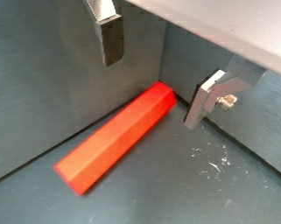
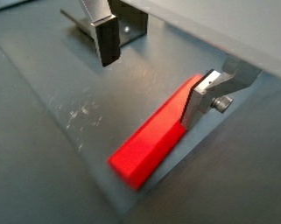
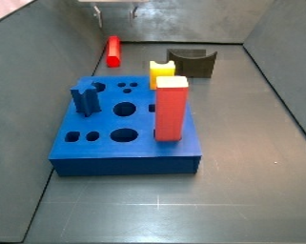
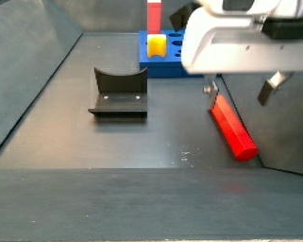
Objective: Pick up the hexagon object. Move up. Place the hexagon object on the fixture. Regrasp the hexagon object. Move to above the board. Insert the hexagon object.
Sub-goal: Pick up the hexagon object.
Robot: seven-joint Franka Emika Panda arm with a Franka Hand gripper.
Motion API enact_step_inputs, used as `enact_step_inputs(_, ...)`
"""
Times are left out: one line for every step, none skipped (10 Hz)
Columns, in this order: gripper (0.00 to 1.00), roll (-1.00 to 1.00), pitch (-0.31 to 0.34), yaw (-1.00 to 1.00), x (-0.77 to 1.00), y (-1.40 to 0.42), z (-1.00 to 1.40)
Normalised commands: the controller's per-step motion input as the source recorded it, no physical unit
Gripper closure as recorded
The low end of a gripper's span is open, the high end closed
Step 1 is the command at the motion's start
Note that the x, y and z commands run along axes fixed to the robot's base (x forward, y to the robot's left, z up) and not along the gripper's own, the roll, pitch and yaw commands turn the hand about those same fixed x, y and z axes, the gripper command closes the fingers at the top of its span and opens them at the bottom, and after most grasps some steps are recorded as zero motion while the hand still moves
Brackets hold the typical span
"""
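The gripper (image 4: 240,93) hangs low over the far corner of the dark floor, close to the walls, with its two silver fingers spread wide and nothing between them. In both wrist views one finger (image 1: 109,39) stands clear of the rod while the other (image 2: 206,98) is above the rod's end, not touching it. The red rod (image 1: 116,138) lies flat on the floor below the open jaws, its long axis running alongside the nearby wall (image 4: 286,132), which leaves little room on that side. In a side view the rod (image 3: 113,50) lies behind the blue board (image 3: 123,133), pointing away toward the back wall. The dark fixture (image 4: 118,91), with its curved notch upward, stands well apart from the rod with bare floor between them. On the board, a tall red block (image 3: 171,109) and a yellow notched block (image 3: 163,69) stand upright near its edges.
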Motion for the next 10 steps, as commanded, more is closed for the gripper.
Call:
enact_step_inputs(0.0, 0.0, 0.0, -0.25, -0.07, 0.36, -1.0)
enact_step_inputs(0.0, 0.0, 0.0, -0.11, -0.08, 0.27, -1.0)
enact_step_inputs(0.0, 0.0, 0.0, 0.0, -0.11, 0.19, -1.0)
enact_step_inputs(0.0, 0.0, 0.0, 0.0, -0.1, 0.11, -1.0)
enact_step_inputs(0.0, 0.0, 0.0, 0.0, -0.06, 0.03, -1.0)
enact_step_inputs(0.0, -0.03, -0.011, 0.0, 0.03, 0.0, -1.0)
enact_step_inputs(0.0, -0.05, 0.0, 0.0, 0.14, 0.0, -1.0)
enact_step_inputs(0.0, -0.05, 0.0, -0.02, 0.06, 0.0, -1.0)
enact_step_inputs(0.0, -0.06, 0.0, -0.05, 0.03, 0.0, -1.0)
enact_step_inputs(0.0, -0.06, 0.0, -0.05, 0.05, 0.0, -1.0)
